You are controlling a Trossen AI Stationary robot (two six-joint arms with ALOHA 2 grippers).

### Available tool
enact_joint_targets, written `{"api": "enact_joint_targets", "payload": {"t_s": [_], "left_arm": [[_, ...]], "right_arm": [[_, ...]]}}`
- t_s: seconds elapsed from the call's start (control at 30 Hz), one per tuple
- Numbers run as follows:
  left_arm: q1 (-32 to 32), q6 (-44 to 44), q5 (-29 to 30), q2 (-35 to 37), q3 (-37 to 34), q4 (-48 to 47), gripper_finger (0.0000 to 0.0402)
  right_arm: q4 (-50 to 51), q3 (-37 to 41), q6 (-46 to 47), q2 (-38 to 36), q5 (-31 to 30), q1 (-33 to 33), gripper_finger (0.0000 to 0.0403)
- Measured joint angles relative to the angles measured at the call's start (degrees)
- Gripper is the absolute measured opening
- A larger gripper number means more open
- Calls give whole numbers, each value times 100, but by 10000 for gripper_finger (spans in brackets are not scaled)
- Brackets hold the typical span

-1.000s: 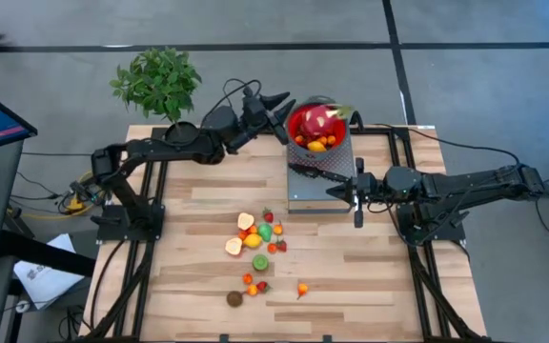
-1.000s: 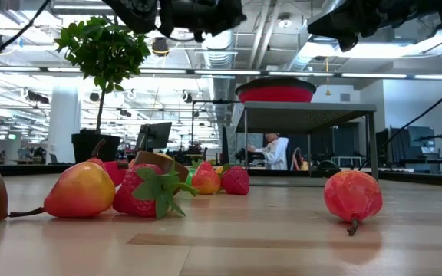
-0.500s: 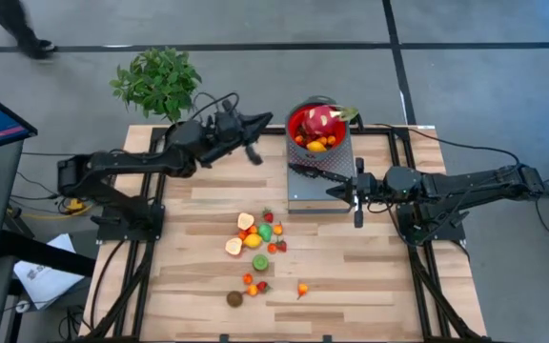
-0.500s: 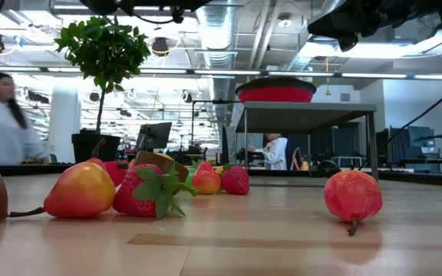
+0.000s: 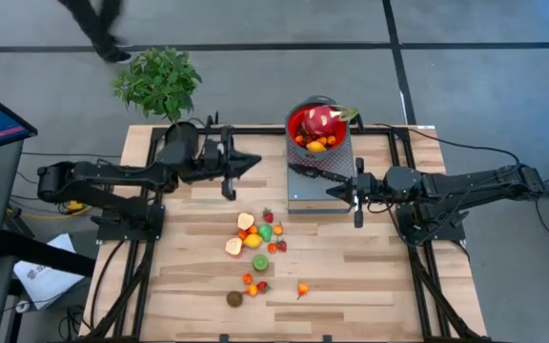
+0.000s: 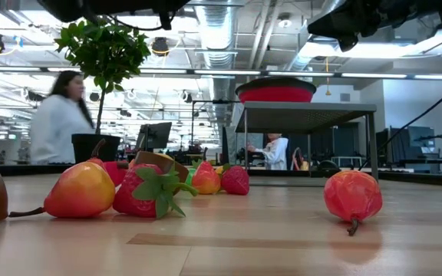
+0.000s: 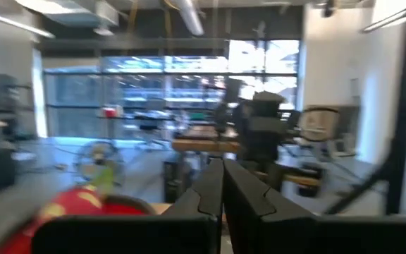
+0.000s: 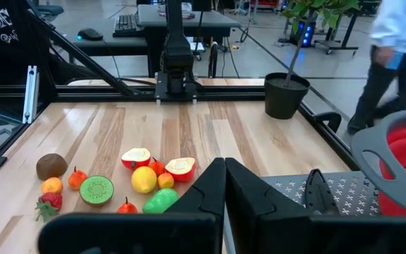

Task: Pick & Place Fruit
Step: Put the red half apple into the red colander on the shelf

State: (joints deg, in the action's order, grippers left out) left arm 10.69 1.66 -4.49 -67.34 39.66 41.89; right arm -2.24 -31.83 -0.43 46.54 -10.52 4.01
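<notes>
**Ana:** High view first: where does the loose fruit (image 5: pixel 258 240) lie, and which hand is closer to it?

**Ben:** It sits in a scattered cluster near the middle of the wooden surface (image 5: pixel 370 276), trailing toward the front edge, where a brown fruit (image 5: pixel 233 298) lies. More fruit, including the dragon fruit (image 5: pixel 316 121), already sits in the red bowl (image 5: pixel 294 122) on a grey stand (image 5: pixel 320 179) at the back.

**Ana:** And the hands?

**Ben:** The left hand (image 5: pixel 252 163) hovers at the back of the surface, left of the stand, fingers pressed together and holding nothing. The right hand (image 5: pixel 335 191) hovers beside the stand, also pressed together and empty; in its own wrist view the closed fingers (image 8: pixel 210 185) point past the cluster, which lies to their left.

**Ana:** So which is nearer?

**Ben:** They look about equally far. The cluster lies forward of both, slightly right of the left hand's tip and left of the right hand's. A halved fruit (image 5: pixel 246 221) at the cluster's back edge looks closest to the left hand. Either hand would need to spread before coming down.
</notes>
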Motion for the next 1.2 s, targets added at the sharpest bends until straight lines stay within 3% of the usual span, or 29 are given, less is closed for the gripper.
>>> {"api": "enact_joint_targets", "payload": {"t_s": [0.27,0.8,0.97,1.2], "left_arm": [[-270,377,-608,336,-644,-15,2],[-1361,980,-587,419,-990,-38,1],[-1867,1316,77,419,-990,-133,1],[-2570,1951,1464,414,-990,-611,1]], "right_arm": [[1,0,46,0,0,2,3],[-15,0,197,0,2,2,3],[-18,0,257,0,2,7,3],[-17,0,345,0,2,9,3]]}}
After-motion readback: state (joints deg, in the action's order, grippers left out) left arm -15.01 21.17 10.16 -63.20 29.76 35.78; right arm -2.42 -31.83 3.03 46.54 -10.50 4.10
